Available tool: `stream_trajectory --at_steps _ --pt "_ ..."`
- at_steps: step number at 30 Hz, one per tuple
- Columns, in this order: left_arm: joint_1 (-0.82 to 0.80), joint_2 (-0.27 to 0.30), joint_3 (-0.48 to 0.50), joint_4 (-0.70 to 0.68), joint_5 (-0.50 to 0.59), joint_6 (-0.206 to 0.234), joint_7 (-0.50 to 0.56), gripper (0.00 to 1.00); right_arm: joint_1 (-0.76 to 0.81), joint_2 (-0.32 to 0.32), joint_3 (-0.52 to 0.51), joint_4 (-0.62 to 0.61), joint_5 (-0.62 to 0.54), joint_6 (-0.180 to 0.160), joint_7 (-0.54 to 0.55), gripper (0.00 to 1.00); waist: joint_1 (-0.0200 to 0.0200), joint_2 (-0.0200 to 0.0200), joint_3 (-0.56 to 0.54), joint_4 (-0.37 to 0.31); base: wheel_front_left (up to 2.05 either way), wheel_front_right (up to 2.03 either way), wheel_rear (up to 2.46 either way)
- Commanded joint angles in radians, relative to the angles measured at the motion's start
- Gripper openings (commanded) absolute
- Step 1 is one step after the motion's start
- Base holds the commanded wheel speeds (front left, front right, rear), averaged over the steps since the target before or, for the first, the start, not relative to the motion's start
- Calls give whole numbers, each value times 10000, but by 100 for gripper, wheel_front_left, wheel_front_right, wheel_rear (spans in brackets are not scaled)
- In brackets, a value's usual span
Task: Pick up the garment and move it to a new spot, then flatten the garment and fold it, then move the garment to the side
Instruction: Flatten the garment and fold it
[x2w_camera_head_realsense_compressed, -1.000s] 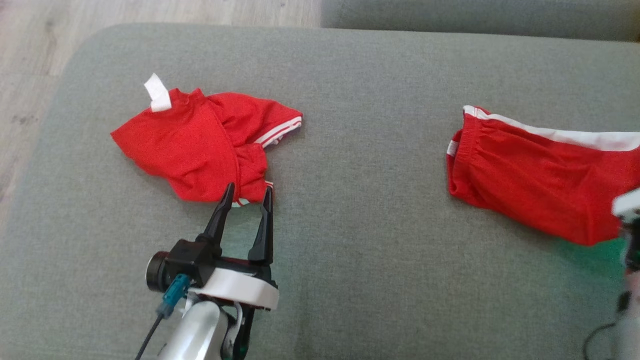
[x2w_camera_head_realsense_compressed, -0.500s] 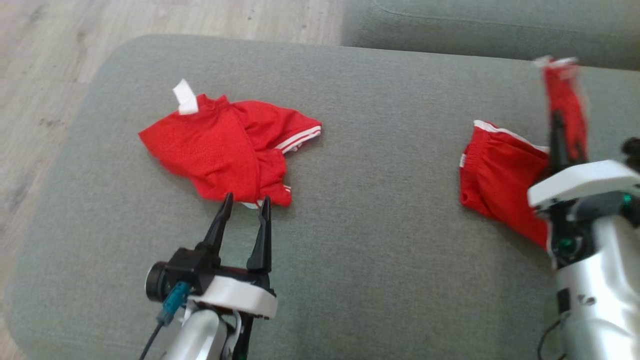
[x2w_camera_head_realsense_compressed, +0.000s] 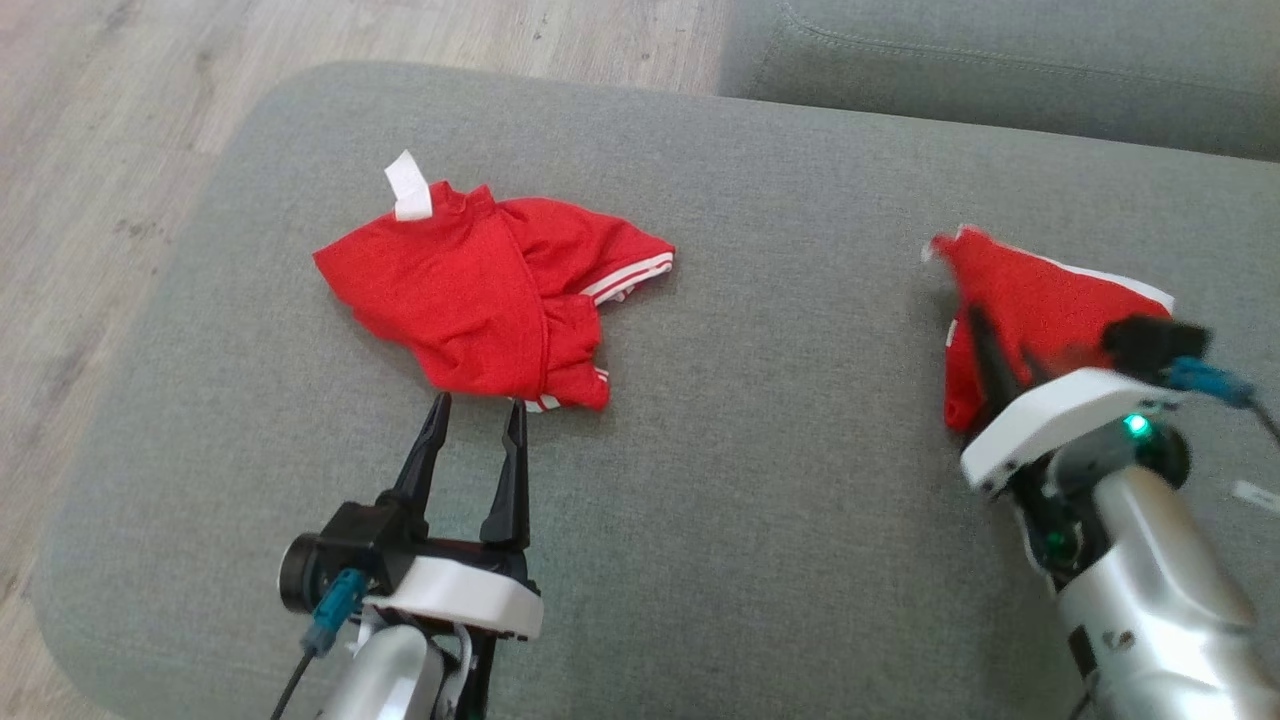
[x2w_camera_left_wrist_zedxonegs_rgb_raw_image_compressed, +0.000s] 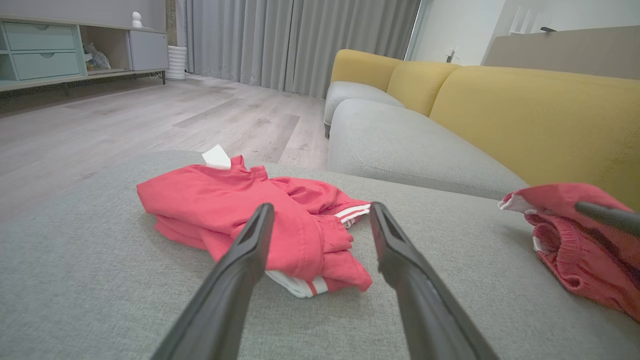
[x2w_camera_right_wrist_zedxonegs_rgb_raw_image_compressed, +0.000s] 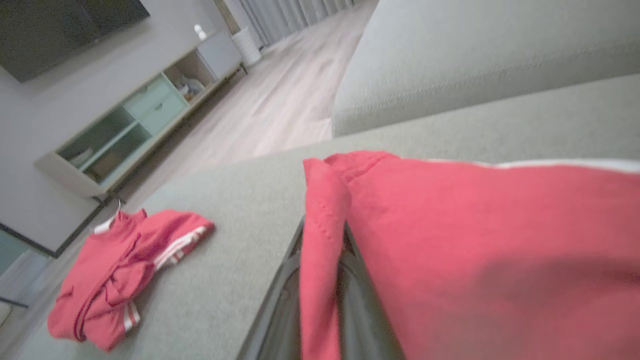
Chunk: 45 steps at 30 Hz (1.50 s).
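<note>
Head view: bare cushion (x2w_camera_head_realsense_compressed: 780, 400) between folded garment (x2w_camera_head_realsense_compressed: 470, 290) and shorts (x2w_camera_head_realsense_compressed: 1035, 300).

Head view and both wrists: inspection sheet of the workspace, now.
Surface: grey fabric seat cushion, no stains seen.
Job's things: red shorts with white side stripe, bunched, edge pinched by right gripper.
Clutter: crumpled red shirt with white-striped cuffs, white tag, lying left.
Grippers: left gripper, jaws open, just short of the shirt; right gripper, jaws shut on the shorts.
Cables: black cable with teal plug at left wrist; teal plug at right wrist.
Surroundings: pale wood floor, yellow-backed sofa, grey curtains.
</note>
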Motion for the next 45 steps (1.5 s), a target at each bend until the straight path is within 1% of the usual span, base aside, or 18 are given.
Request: stream_trajectory --at_steps 1,2,3,8,13,16,19,23,27,30,34,40,41,42,43,45 --pt "-207 62 369 -258 105 43 -93 100 -176 -110 518 -127 68 -7 177 36 0 -1 -24 -14 0 0 0" --pt "-196 62 385 -254 123 41 -93 100 -181 -191 714 -44 52 -7 201 98 0 -1 -42 -30 0 0 0" --pt "-186 62 407 -250 136 41 -93 100 -190 -245 896 25 57 -7 216 100 0 -1 -58 -61 0 0 0" --pt "-168 62 434 -247 156 3 -93 100 -199 -551 1673 60 -11 -7 -32 100 0 -1 -171 -354 0 0 0" --pt "-362 62 384 -550 -62 24 -93 100 -175 -778 1190 -392 326 -7 -798 100 0 -1 -316 -798 0 0 0" --pt "-476 62 406 -671 -50 63 -93 100 -36 -1000 754 -689 -71 -7 -1386 100 0 -1 -411 -1096 0 0 0" --pt "-528 62 467 -719 -21 88 -93 100 230 -1080 231 -938 -789 -7 -1924 100 0 -1 -491 -1386 0 0 0" --pt "-449 62 592 -742 -11 116 -93 100 828 -791 -726 -1420 -1808 -7 -2343 100 0 -1 -603 -1751 0 0 0" --pt "-120 62 755 -711 23 84 -93 100 1638 -67 -1574 -2151 -2644 -7 -2542 100 0 -1 -670 -2109 0 0 0" --pt "140 62 883 -777 -2 90 -93 100 2242 456 -2100 -2764 -3055 -7 -2625 100 0 -1 -626 -2269 0 0 0" --pt "342 62 1018 -860 1 59 -93 100 2782 828 -2392 -3298 -3281 -7 -2663 100 0 -1 -519 -2362 0 0 0" --pt "295 62 1019 -877 90 -52 -93 100 2827 980 -2364 -3616 -3475 -7 -2611 100 0 -1 -276 -2265 0 0 0" --pt "256 62 1007 -887 96 -64 -93 100 2782 993 -2359 -3670 -3506 -7 -2555 98 0 -1 -201 -2217 0 0 0" --pt "213 62 992 -904 97 -72 -93 100 2716 1003 -2372 -3711 -3553 -7 -2488 32 0 -1 -117 -2164 0 0 0" --pt "163 62 970 -923 96 -82 -93 100 2624 1010 -2377 -3755 -3605 -7 -2425 0 0 -1 -17 -2097 0 0 0" --pt "65 62 915 -943 98 -105 -93 100 2392 1020 -2379 -3787 -3691 -7 -2290 0 0 -1 173 -1941 0 0 0"
